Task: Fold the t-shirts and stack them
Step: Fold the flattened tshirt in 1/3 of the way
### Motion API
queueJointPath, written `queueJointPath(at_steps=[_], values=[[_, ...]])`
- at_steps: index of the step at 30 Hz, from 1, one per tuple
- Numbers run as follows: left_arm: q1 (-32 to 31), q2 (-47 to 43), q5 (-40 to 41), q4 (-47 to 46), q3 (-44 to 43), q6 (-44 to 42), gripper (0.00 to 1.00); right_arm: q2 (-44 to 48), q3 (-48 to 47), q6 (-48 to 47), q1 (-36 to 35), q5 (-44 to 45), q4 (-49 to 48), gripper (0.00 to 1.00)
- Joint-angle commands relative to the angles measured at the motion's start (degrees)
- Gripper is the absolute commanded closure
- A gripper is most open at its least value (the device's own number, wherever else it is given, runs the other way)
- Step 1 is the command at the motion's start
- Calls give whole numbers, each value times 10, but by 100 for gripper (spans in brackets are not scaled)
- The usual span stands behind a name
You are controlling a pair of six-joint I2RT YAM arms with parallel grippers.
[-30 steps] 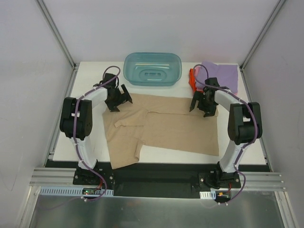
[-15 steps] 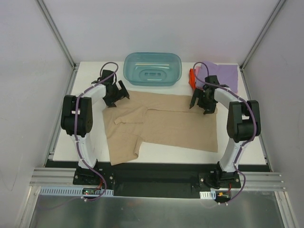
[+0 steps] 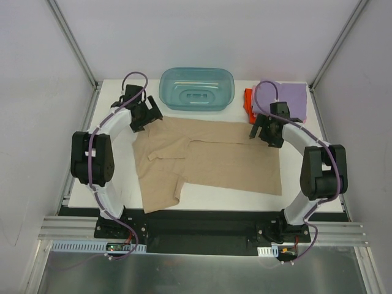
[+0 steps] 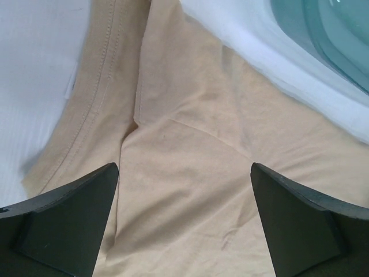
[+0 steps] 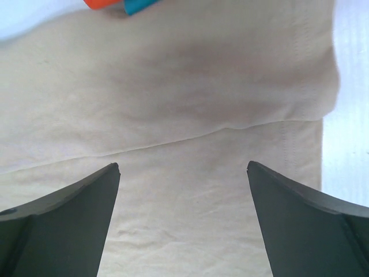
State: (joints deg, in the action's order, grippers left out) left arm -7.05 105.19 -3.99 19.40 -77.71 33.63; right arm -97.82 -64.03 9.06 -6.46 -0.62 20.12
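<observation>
Above the tan t-shirt's [image 3: 226,162] far corners, left claw [image 3: 151,117] and right claw [image 3: 262,133] gape.

The left arm [image 3: 115,124] and right arm [image 3: 298,131] are built alike: rounded white links joined by bulky black joint housings. A thin purple cable [image 3: 136,73] loops off each near the wrist and runs down along the links. The left hand [image 3: 147,116] and right hand [image 3: 264,130] are black. Up close, their fingers [image 4: 63,222] are matte dark grey wedges with flat, angled faces. The black bases [image 3: 113,228] sit at 6 o'clock.
</observation>
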Motion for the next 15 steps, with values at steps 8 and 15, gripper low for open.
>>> queueJointPath(at_steps=[8, 15], values=[[-9, -190, 28, 28, 127, 17, 1, 151, 83, 18, 2, 70, -24, 3], [-37, -314, 11, 88, 278, 46, 1, 269, 166, 47, 3, 44, -7, 3]])
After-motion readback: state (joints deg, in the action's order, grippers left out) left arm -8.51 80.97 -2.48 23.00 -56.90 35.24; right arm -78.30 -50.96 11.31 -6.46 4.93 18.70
